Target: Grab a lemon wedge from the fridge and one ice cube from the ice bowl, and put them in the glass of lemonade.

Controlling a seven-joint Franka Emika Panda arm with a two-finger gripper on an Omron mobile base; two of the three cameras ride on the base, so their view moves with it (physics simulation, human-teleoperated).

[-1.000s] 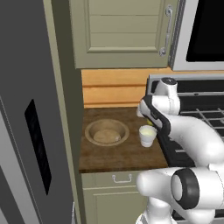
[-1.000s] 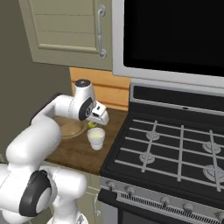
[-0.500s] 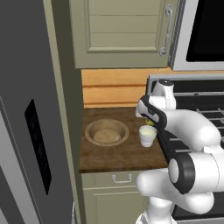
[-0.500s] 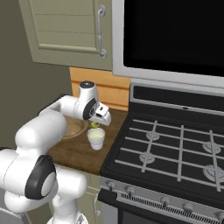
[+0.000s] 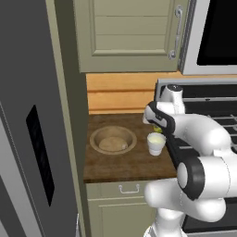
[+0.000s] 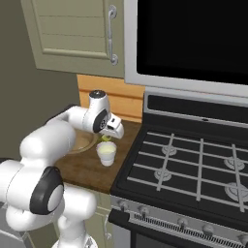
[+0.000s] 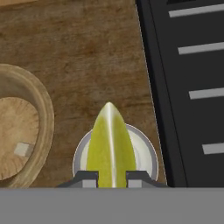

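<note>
The lemon wedge [image 7: 110, 146] is yellow-green with a pale stripe along its middle. The glass of lemonade [image 5: 156, 143] is whitish. The ice bowl [image 5: 113, 140] is pale tan. The counter [image 7: 87, 57] is dark brown with wood grain, the stove [image 6: 193, 164] black with grey grates.

The arm reaches forward from the base with the elbow bent and the forearm running level. The wrist turns the hand downward. The gripper [image 7: 111, 178] points straight down, its two dark fingertips [image 7: 89, 178] set close together and clamped on the lemon wedge [image 7: 111, 146], which stands pinched between them and juts out beyond the tips.
</note>
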